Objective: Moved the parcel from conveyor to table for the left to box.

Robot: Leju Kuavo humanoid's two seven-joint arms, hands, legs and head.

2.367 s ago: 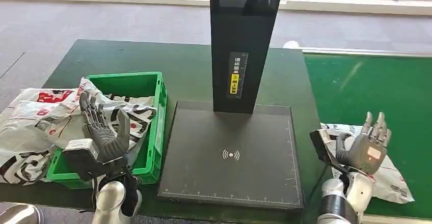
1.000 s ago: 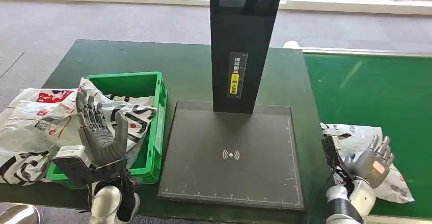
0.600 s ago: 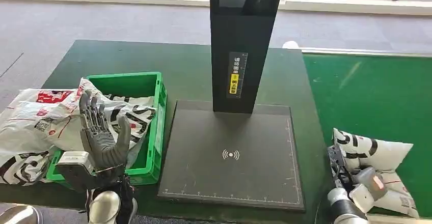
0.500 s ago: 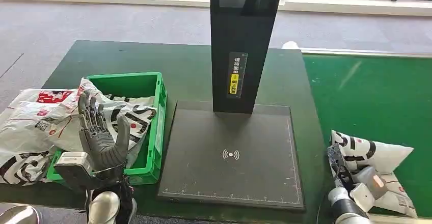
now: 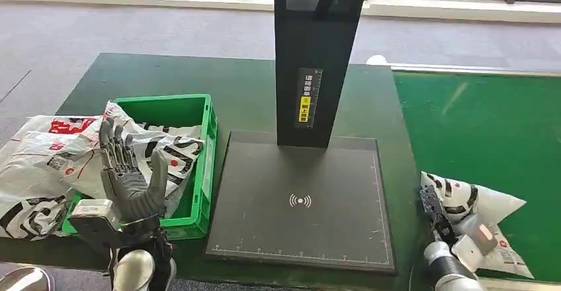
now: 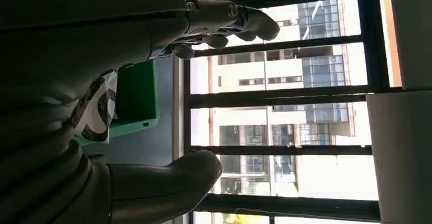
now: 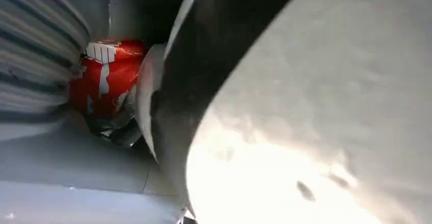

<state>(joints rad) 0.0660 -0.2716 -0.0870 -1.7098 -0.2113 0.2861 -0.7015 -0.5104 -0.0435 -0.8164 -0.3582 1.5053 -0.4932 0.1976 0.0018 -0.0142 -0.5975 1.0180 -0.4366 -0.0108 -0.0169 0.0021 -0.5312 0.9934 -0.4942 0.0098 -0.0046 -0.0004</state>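
Right hand (image 5: 471, 243): grips the white plastic parcel with black print (image 5: 471, 202), which bunches up over the green conveyor belt (image 5: 489, 119). Left hand (image 5: 129, 175): raised, fingers spread wide, nothing held, just before the green plastic crate (image 5: 206, 139).

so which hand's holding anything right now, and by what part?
The right hand grips the white parcel on the green conveyor, at its near edge. The left hand is raised, fingers spread, holding nothing.
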